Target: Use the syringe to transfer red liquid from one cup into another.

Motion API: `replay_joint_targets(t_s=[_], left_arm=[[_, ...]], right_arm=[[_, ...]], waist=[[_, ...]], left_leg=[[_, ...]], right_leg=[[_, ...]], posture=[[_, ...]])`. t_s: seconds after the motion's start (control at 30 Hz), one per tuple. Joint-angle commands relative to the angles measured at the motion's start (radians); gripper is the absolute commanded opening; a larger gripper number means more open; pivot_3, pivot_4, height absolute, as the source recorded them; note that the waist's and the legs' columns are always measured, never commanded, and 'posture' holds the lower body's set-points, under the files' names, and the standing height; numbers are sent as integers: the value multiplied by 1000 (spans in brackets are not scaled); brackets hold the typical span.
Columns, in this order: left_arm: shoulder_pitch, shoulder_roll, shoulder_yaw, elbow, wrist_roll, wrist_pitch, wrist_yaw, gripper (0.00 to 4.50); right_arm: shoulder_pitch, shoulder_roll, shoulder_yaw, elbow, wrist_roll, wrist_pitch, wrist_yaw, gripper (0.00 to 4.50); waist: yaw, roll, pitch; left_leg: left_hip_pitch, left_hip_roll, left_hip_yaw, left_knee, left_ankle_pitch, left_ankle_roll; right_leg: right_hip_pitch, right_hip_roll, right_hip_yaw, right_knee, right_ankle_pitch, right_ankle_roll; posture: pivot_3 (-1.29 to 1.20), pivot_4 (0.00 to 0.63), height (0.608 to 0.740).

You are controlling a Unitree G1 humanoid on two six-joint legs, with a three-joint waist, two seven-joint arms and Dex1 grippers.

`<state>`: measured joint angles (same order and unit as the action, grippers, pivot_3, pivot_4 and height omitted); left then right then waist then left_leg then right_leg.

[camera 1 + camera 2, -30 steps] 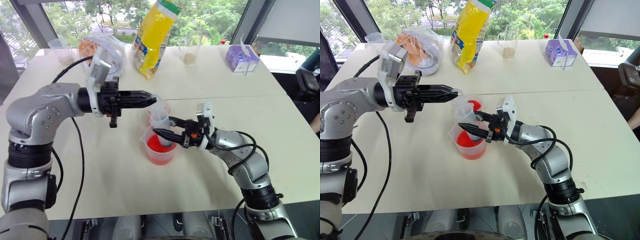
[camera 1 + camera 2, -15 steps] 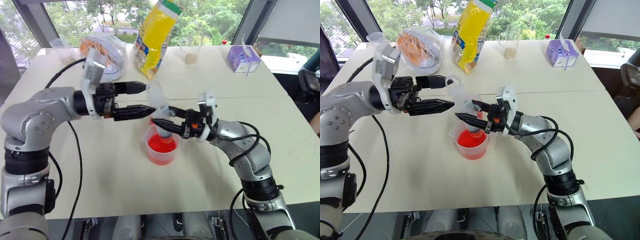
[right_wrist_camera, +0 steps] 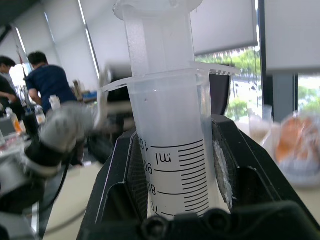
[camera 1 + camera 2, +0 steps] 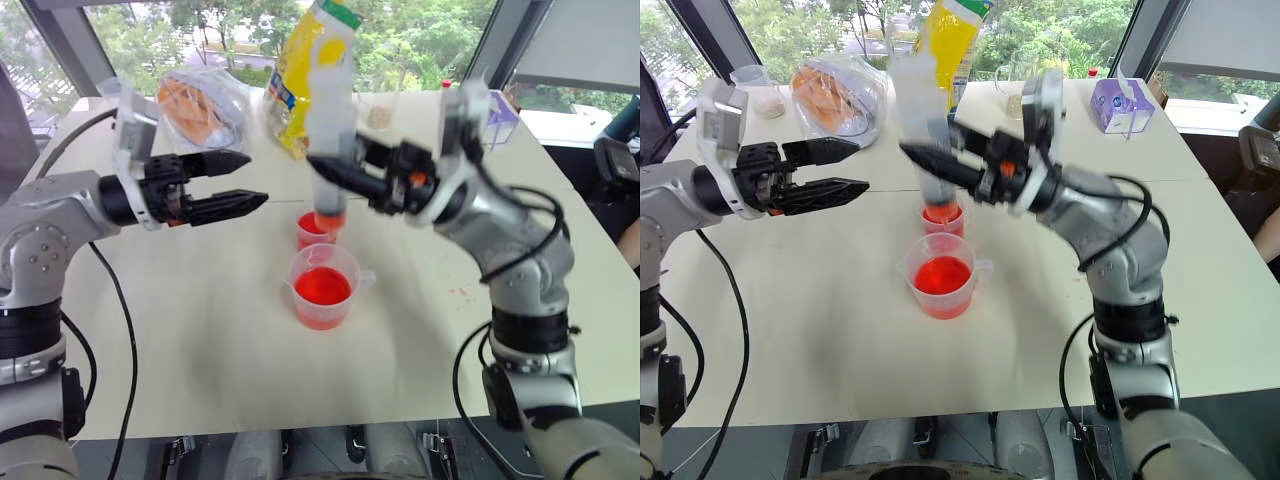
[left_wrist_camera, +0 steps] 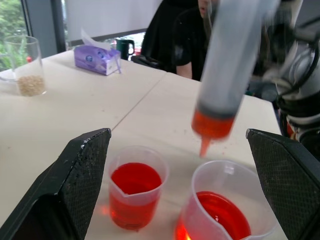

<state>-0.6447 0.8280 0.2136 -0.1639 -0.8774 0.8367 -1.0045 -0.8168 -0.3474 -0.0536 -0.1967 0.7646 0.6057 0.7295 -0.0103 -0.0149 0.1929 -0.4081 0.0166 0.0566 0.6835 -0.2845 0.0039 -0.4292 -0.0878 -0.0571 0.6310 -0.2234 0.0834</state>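
- R gripper (image 4: pixel 345 175) was clamped on the syringe (image 4: pixel 329 120), which stood upright in the air, orange tip down, above and between the two cups; tip clear of their rims, not touching.
- In the R wrist view the barrel (image 3: pixel 172 150) sat between both black fingers (image 3: pixel 235 170), scale marks visible, plunger head up top.
- L gripper (image 4: pixel 245 180) hung w/ jaws spread wide, holding nothing, at approx 9 o'clock from the syringe, well apart from it; open gap of bare table (image 4: pixel 200 300) beneath.
- Beaker (image 4: pixel 324 287) w/ red liquid (image 4: pixel 322 286) stood just at 6 o'clock of the small cup, the two near, can't tell if touching. Small cup also held red liquid.
- In the L wrist view the syringe tip (image 5: pixel 205 145) hung above and between the two cups.
- Table free at 3, 6 and 9 o'clock of the cups; near edge well off.
- Clutter at 12 o'clock, far side: yellow bag (image 4: pixel 305 80), clear bag w/ orange contents (image 4: pixel 200 105), grain cup (image 4: pixel 379 110), purple tissue box (image 4: pixel 485 115).
- A person in dark clothing (image 5: pixel 180 35) sat beyond the table edge in the L wrist view.
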Motion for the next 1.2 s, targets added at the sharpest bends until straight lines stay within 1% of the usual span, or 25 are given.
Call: replay_joint_targets(t_s=[0.03,0.13,0.23,0.33,0.5,0.67,0.8,0.9,1.0,1.07,1.1,1.17,1.2], left_arm=[[-36,3,17,-8,7,-34,-8,4467],[-59,-25,6,-1,14,-50,4,4467],[-97,-60,-11,16,32,-68,22,4467],[-182,-107,-34,70,54,-85,37,4467],[-314,-191,-68,173,104,-139,44,4467],[-411,-259,-98,286,163,-198,38,4467],[-460,-301,-120,371,211,-244,25,4467],[-473,-316,-119,405,230,-261,10,4467],[-481,-326,-118,426,247,-271,0,3648],[-480,-330,-120,429,256,-275,-8,2733],[-479,-331,-120,430,259,-276,-11,2131],[-476,-335,-123,427,262,-276,-16,1177],[-475,-337,-124,425,264,-275,-19,621]], right_arm=[[-55,26,1,130,-58,-98,46,1403],[-64,60,24,244,-122,-189,78,1403],[-57,91,40,314,-170,-257,101,1403],[-49,116,53,370,-212,-311,114,1403],[-40,131,58,392,-242,-338,127,1403],[-27,136,63,396,-261,-350,134,1403],[-17,139,65,390,-271,-351,137,1403],[-15,140,66,386,-274,-351,138,1403],[-16,140,67,385,-277,-351,140,1403],[-18,140,67,385,-277,-351,141,1403],[-19,140,66,385,-278,-351,141,1403],[-22,140,66,385,-277,-350,142,1403],[-23,140,66,385,-277,-350,143,1403]], waist=[[-1,0,0],[-1,0,0],[-3,0,0],[0,0,0],[-2,0,0],[-3,0,0],[-3,0,0],[-6,0,0],[-6,0,0],[-5,0,0],[-4,0,0],[-4,0,0],[-2,0,0]], left_leg=[[0,0,0,0,0,0],[0,0,1,0,0,0],[0,0,1,0,0,0],[0,0,1,0,0,0],[0,-1,1,0,0,0],[0,-1,1,0,0,0],[0,-1,1,0,0,0],[0,-1,2,0,0,0],[0,-1,2,0,0,0],[0,-1,2,0,0,0],[0,-1,2,0,0,0],[-1,0,2,0,0,0],[-1,0,2,0,0,0]], right_leg=[[0,0,0,0,0,0],[0,0,0,0,0,0],[0,0,0,0,0,0],[0,0,0,1,0,0],[0,0,0,0,0,0],[0,0,0,0,0,0],[0,0,0,0,0,0],[-1,0,0,1,0,0],[-1,0,0,1,0,0],[-1,0,0,1,0,0],[-1,0,0,1,0,0],[-1,0,0,1,0,0],[-1,0,0,1,0,0]], posture=[[0,150,740],[0,150,740],[0,150,740],[0,150,740],[0,150,740],[0,150,740],[0,150,740],[0,150,740],[0,150,740],[0,150,740],[0,150,740],[0,150,740],[0,150,740]])
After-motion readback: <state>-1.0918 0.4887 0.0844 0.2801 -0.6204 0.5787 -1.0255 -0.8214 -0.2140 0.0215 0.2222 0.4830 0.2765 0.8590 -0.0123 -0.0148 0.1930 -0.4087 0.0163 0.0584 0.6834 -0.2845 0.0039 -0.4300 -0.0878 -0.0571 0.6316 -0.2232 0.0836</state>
